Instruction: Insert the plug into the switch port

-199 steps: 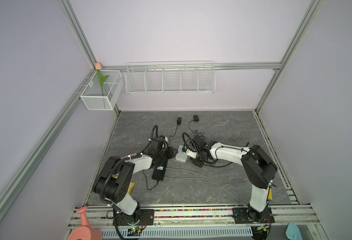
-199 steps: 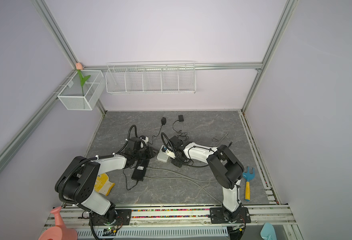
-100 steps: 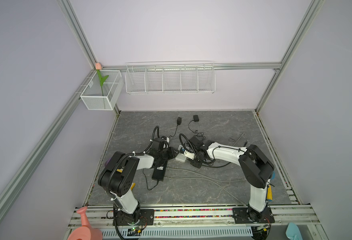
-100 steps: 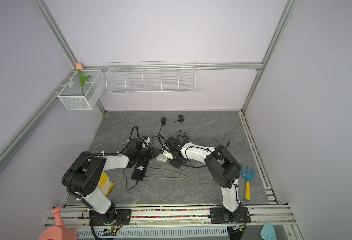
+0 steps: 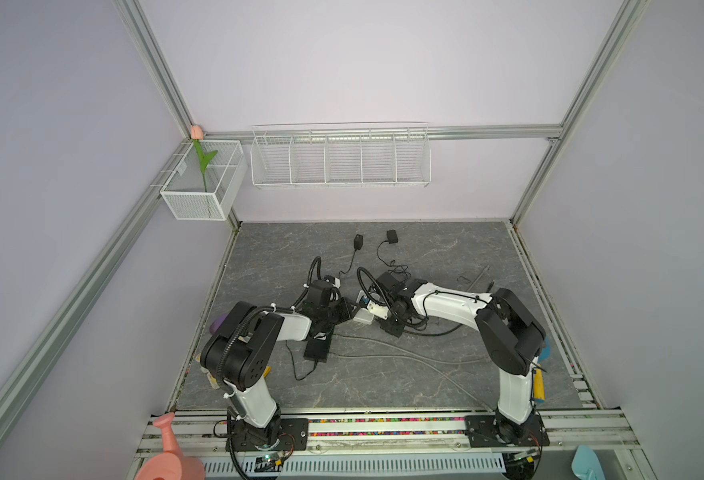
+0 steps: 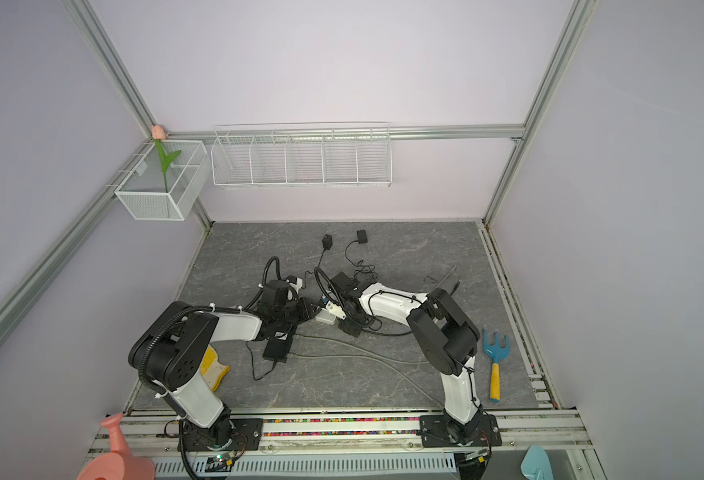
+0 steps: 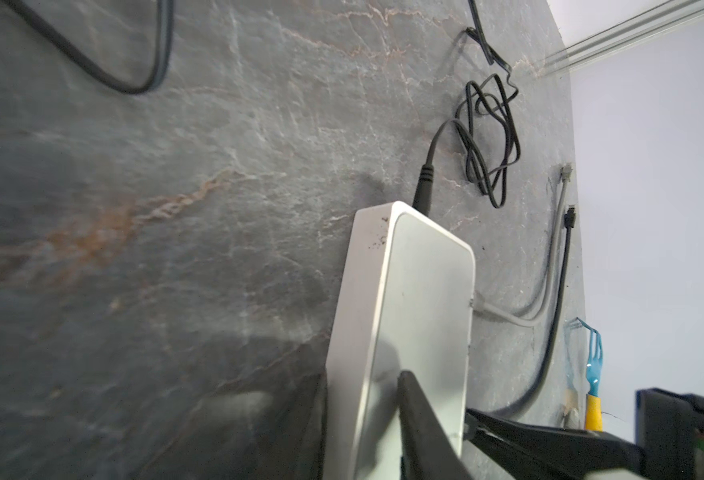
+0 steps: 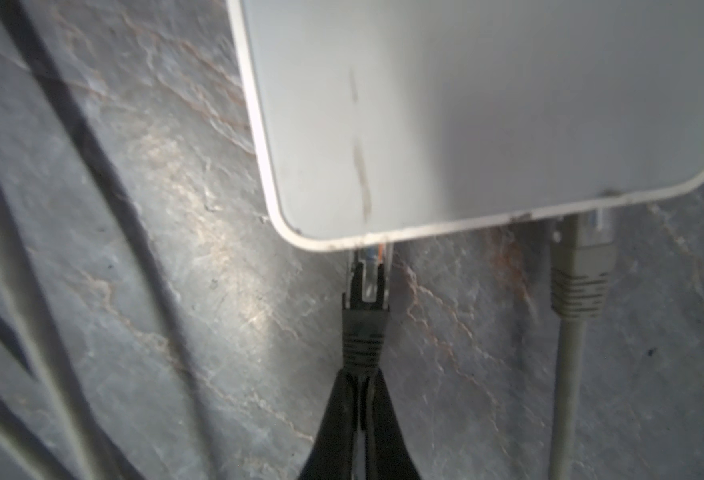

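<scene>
Your left gripper point(image 7: 435, 395) edged closer to mid-frame switch point(image 5: 363, 319), fingers straddling it, grip unclear | right gripper point(image 8: 360, 382) still pinched on plug point(image 8: 365, 316), tip at switch edge.

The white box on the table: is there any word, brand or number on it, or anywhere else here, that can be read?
No text can be read anywhere.
White switch: bare, no print shows.
Black plug: no marking shows.
Black power adapter: white sticker, too small to read.
Mesh basket: small tag, too small to read.
</scene>
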You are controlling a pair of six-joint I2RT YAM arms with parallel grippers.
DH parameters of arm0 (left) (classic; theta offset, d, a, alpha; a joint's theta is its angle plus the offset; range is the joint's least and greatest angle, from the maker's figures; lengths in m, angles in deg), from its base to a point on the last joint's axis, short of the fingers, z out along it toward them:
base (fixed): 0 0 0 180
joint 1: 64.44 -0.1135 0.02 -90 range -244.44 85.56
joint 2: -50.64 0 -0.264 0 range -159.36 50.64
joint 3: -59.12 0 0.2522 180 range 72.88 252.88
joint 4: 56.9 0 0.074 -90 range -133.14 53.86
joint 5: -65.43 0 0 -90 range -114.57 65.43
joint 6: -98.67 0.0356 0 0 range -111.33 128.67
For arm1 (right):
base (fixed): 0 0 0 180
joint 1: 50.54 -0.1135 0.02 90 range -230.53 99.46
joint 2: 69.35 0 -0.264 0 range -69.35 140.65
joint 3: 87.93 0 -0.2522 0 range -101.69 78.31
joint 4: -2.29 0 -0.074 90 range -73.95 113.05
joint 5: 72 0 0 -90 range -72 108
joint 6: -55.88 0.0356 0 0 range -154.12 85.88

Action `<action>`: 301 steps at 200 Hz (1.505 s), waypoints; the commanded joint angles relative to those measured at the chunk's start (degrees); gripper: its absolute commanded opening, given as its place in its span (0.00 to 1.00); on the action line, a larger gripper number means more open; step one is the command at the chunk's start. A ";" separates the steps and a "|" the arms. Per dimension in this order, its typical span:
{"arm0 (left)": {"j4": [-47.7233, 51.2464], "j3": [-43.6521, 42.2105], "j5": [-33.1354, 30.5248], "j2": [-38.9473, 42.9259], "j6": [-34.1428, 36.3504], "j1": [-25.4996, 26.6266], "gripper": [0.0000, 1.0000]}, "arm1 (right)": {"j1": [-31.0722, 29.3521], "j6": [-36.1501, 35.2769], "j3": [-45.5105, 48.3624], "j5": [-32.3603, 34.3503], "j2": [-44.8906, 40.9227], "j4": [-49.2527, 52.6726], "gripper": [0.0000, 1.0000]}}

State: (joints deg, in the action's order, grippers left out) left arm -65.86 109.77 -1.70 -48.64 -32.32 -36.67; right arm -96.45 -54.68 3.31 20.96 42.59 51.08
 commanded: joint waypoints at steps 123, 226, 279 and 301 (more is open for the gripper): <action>-2.58 -3.64 0.81 -2.39 -1.54 3.60 0.28 | -0.40 0.33 0.00 -3.71 -0.90 -6.51 0.07; -3.16 -5.12 -0.54 -1.15 -2.67 7.16 0.27 | 0.36 3.93 -1.25 -5.73 -0.77 -12.73 0.07; -5.30 -5.85 -0.23 -2.38 -3.74 8.07 0.26 | 0.23 4.96 0.24 -7.50 -2.14 -16.84 0.07; -5.71 -5.86 -0.05 -2.59 -3.84 8.18 0.26 | 0.25 5.02 0.32 -8.18 -2.08 -18.00 0.07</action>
State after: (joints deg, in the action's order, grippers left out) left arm -75.04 106.18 -11.07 -48.47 -33.94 -32.25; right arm -95.53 -50.59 4.07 18.45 42.19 49.39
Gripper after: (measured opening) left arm 0.264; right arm 0.072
